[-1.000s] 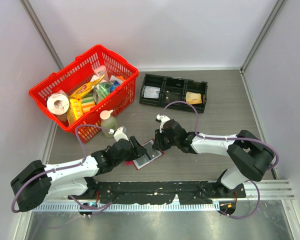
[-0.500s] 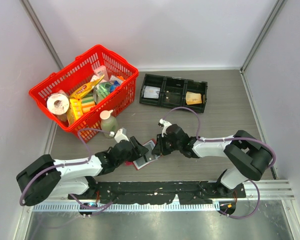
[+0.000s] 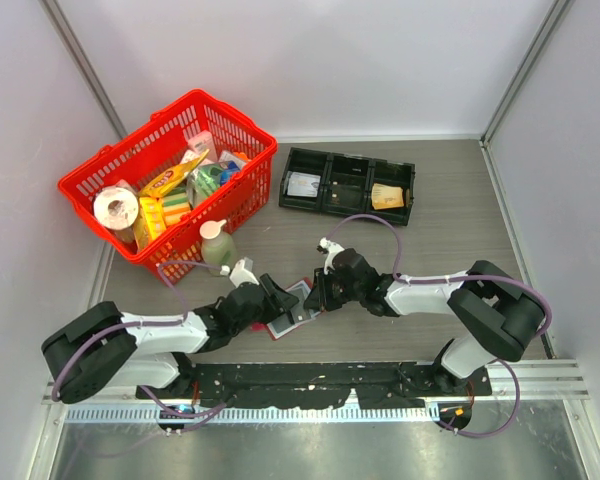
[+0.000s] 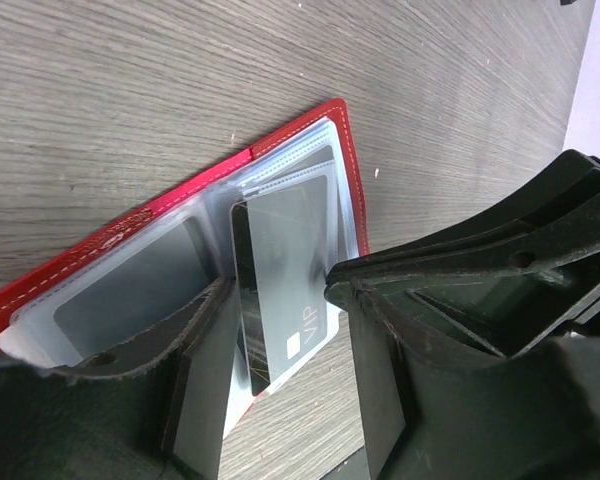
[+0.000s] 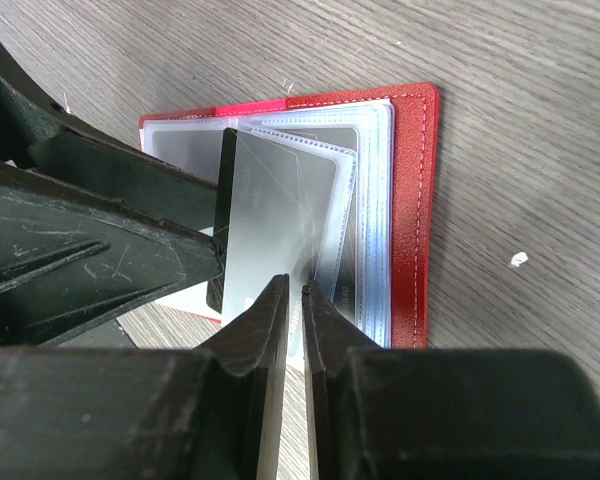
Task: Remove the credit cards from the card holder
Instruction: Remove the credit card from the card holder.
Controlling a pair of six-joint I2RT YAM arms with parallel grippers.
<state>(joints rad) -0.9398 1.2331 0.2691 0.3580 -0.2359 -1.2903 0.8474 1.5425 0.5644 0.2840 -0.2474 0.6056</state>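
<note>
right gripper point(image 5: 294, 296), nearly shut, pinches the clear sleeve of a grey card point(image 5: 280, 210); left gripper point(image 4: 277, 290) stands half open astride it, over the open red wallet point(image 4: 285, 132).

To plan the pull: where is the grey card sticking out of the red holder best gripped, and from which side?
I would pinch the card across its faces at the free end that tilts out of the card holder, coming from that side; the other end lies among the sleeves.
</note>
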